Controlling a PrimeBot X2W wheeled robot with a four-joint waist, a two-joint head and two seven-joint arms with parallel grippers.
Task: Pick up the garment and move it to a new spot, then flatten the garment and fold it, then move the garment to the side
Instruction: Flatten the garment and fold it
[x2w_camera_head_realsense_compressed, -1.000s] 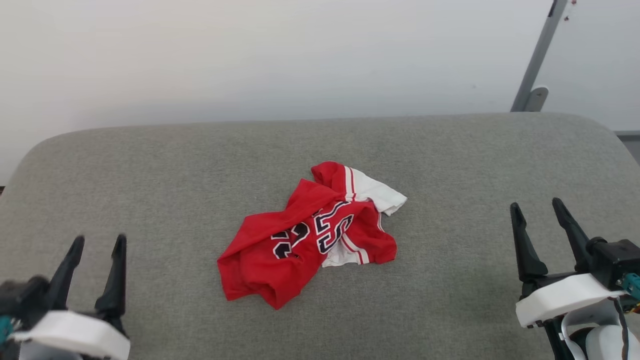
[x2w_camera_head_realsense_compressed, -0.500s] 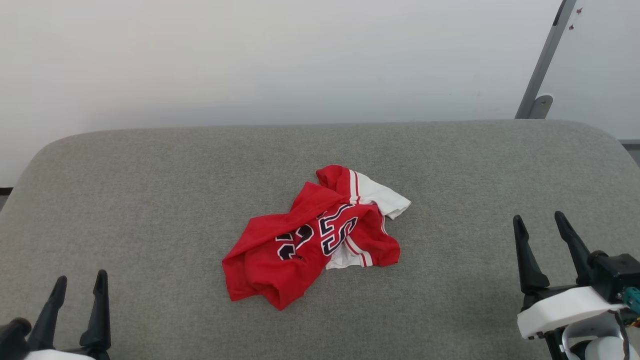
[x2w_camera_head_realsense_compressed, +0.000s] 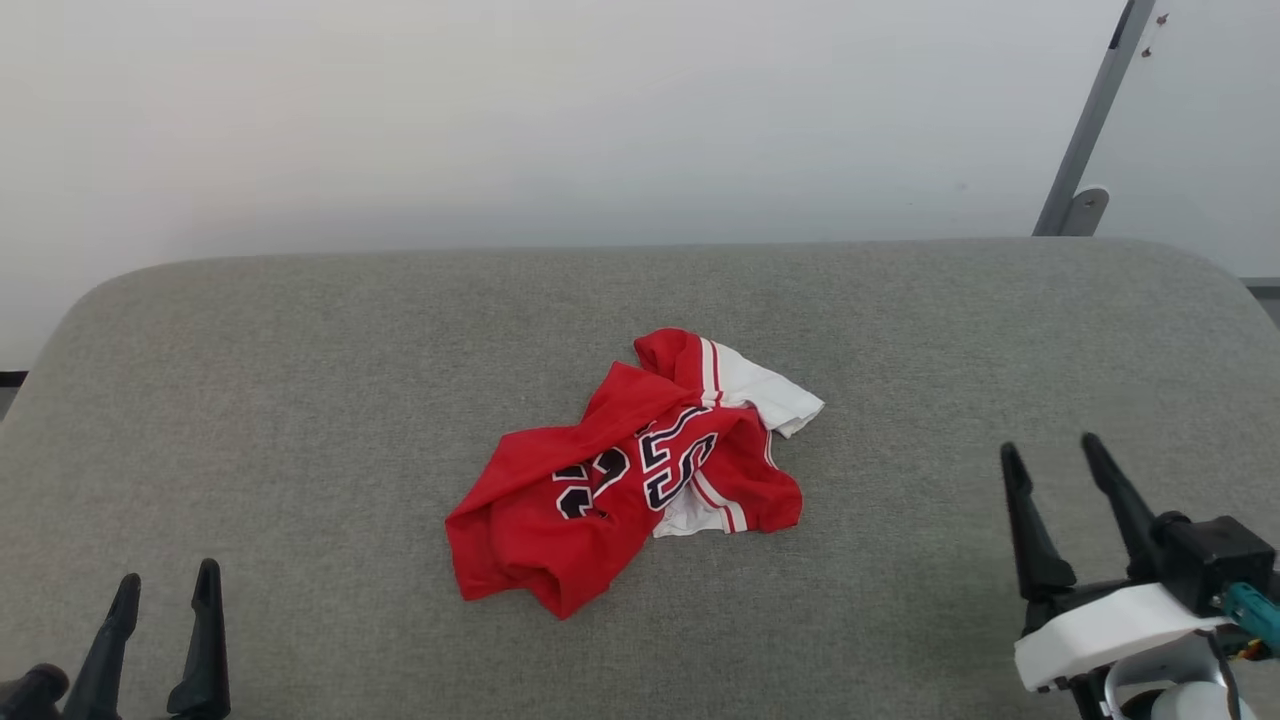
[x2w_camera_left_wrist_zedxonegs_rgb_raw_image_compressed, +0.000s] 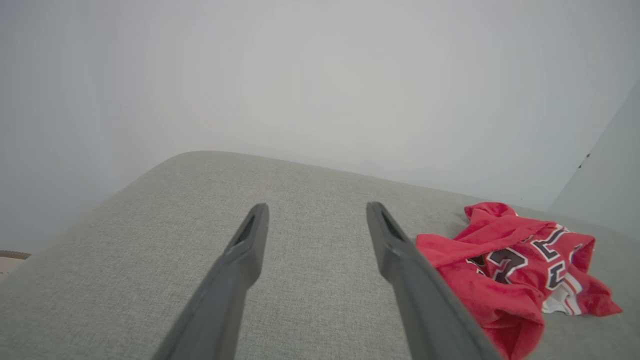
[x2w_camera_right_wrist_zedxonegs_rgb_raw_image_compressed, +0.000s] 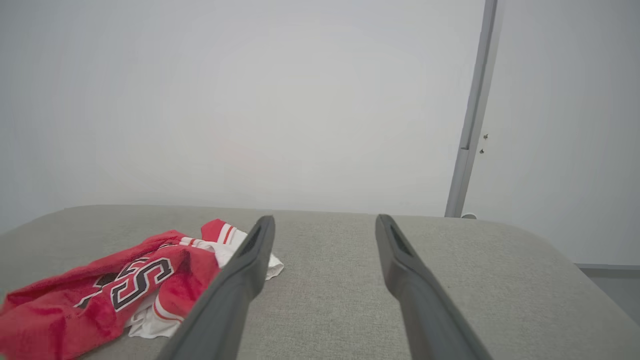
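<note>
Garment (x2w_camera_head_realsense_compressed: 620, 475) crumpled at centre of grey cushion (x2w_camera_head_realsense_compressed: 300, 380). Left gripper (x2w_camera_head_realsense_compressed: 169, 573) near 8 o'clock of it, right gripper (x2w_camera_head_realsense_compressed: 1049, 444) at 3 o'clock, both spread, empty. Fabric probably light, limp; pinch raised red fold at 12 o'clock.

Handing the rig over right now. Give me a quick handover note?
Left gripper: open, empty, at the near left, apart from the shirt.
Right gripper: open, empty, at the near right, also apart from it.
Shirt: crumpled in a heap at the middle of the grey cushion, number print partly showing.
Done: nothing yet, by the look of it; the shirt is neither gripped nor flattened.
Left: pick it up and move it, flatten it, fold it, move it to the side.
</note>
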